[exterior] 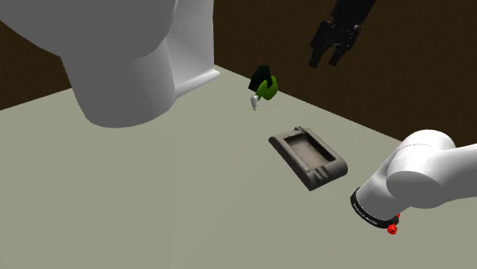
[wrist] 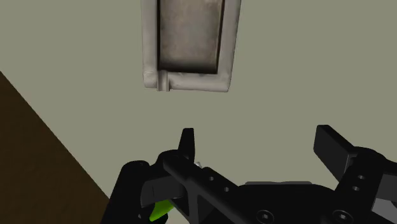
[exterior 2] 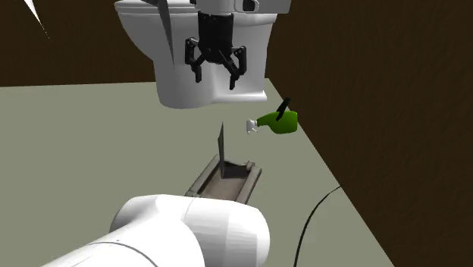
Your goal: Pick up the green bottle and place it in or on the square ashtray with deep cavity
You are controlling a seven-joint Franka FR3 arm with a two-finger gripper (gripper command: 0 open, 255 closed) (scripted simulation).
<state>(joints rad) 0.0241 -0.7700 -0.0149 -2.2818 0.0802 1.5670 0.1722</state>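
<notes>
My gripper (exterior: pixel 325 61) (exterior 2: pixel 214 78) (wrist: pixel 257 137) hangs in the air with its fingers spread wide, holding nothing and touching nothing. The green bottle (exterior: pixel 267 89) (exterior 2: pixel 279 121) (wrist: pixel 160 210) lies on its side on the floor (exterior: pixel 153 199) below me, close behind one finger and clear of it. The ashtray (exterior: pixel 309 157) (exterior 2: pixel 201 178) (wrist: pixel 184 81) sits on the floor ahead of my fingertips, apart from the bottle.

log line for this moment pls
stage: pre-grasp | black fingers: open, empty, above floor | green bottle with white cap: lying near brown wall, ungrasped | grey-brown rectangular ashtray: empty, on floor
</notes>
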